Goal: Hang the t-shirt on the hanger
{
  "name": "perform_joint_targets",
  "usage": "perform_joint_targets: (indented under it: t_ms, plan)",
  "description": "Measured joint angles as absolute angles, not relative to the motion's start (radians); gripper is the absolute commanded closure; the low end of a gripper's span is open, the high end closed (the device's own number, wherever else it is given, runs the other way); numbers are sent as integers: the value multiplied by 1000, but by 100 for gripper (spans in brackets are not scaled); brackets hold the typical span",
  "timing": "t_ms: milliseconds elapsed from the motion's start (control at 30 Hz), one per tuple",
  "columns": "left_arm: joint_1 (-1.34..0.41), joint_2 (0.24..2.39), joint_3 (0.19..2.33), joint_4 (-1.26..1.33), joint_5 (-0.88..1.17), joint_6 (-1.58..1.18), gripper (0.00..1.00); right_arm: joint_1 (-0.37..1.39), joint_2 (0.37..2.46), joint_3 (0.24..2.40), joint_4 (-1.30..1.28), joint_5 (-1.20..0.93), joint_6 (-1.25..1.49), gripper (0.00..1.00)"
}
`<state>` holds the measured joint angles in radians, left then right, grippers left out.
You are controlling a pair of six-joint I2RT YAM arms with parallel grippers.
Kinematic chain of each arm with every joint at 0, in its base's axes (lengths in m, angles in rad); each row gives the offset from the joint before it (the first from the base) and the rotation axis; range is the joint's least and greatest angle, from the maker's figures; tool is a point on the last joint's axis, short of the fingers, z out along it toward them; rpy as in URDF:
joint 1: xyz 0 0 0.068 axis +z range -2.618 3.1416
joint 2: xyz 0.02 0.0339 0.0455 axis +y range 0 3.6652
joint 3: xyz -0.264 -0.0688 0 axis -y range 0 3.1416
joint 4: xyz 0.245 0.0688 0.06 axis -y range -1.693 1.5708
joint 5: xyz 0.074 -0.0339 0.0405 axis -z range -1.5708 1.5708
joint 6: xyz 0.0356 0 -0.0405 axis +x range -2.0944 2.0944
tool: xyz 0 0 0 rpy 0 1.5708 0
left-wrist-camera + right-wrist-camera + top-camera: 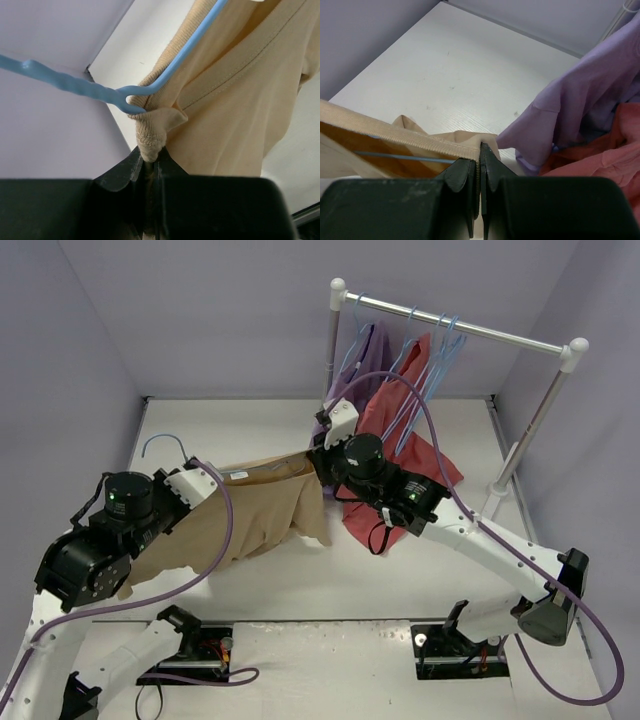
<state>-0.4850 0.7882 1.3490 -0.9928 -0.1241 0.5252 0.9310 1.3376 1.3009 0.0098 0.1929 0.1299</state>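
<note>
The tan t-shirt (262, 515) hangs stretched above the table between both grippers. My left gripper (205, 483) is shut on its ribbed collar, which shows bunched between the jaws in the left wrist view (150, 157). The light-blue hanger (95, 91) runs into the neck opening of the t-shirt (235, 100), and its hook (165, 443) sticks out to the left. My right gripper (322, 462) is shut on a ribbed edge of the t-shirt (395, 137). Just left of the right gripper (480, 152), a thin blue hanger wire (405, 157) shows inside the fabric.
A white clothes rack (470, 330) stands at the back right, its post (520, 450) near the table's right edge. A purple shirt (368, 355) and a red shirt (420, 440) hang from it on blue hangers, close behind my right gripper. Grey walls enclose the table.
</note>
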Motion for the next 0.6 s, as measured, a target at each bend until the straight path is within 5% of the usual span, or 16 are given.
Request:
perform_joint_targets:
  t_ms: [600]
  plan:
    - [-635,966,1602,-992,-61,265,100,1105,1497,1512,-16,272,45,100]
